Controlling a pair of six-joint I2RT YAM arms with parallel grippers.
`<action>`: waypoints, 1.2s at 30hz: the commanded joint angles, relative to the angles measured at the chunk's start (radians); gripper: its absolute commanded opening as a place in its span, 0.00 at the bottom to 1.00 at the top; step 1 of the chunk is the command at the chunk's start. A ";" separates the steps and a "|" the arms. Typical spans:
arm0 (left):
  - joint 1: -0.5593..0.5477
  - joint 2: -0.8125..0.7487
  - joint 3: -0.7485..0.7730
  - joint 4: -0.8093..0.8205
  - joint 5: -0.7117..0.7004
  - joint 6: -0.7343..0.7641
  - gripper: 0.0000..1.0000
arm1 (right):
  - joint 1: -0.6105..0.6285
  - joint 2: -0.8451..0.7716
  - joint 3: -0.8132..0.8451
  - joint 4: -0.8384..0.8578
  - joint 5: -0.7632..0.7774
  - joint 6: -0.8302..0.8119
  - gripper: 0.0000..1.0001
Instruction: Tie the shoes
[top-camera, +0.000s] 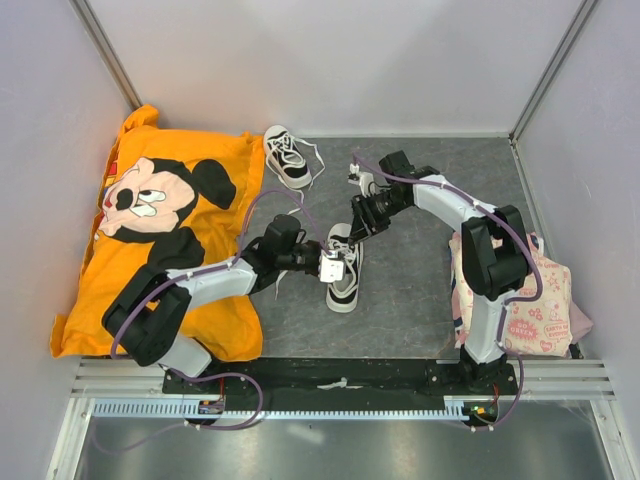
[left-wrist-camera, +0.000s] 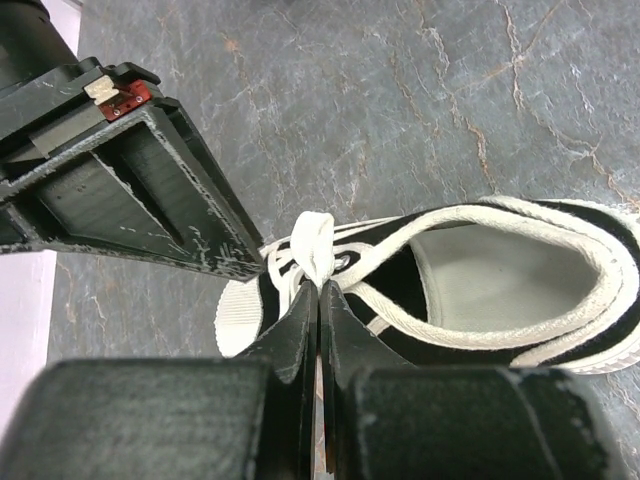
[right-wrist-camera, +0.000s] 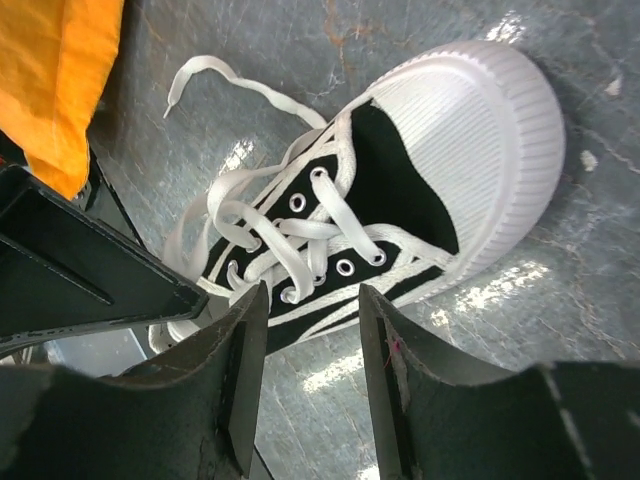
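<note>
I read left tool (left-wrist-camera: 320, 292) clamped on the shoe's (left-wrist-camera: 500, 285) flat white lace (left-wrist-camera: 316, 243); right tool (right-wrist-camera: 312, 300) apart, over laced eyelets.

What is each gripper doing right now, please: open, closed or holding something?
Left gripper: closed on a white lace of the shoe.
Right gripper: open, holding nothing.

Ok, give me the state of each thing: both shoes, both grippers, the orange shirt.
Near shoe: upright, laces loose, no bow.
Far shoe: upright, lace ends trailing.
Left gripper: shut on the near shoe's lace.
Right gripper: open, above the near shoe.
Orange shirt: spread out, rumpled.
</note>
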 joint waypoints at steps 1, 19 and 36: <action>0.007 0.022 0.034 0.006 -0.002 0.051 0.02 | 0.024 0.018 0.045 -0.029 -0.005 -0.065 0.48; 0.013 0.021 0.069 -0.089 -0.057 0.034 0.02 | 0.025 -0.040 0.008 -0.018 -0.036 -0.054 0.00; 0.013 0.076 0.189 -0.290 -0.145 -0.028 0.02 | 0.014 -0.113 -0.093 0.077 -0.018 0.019 0.04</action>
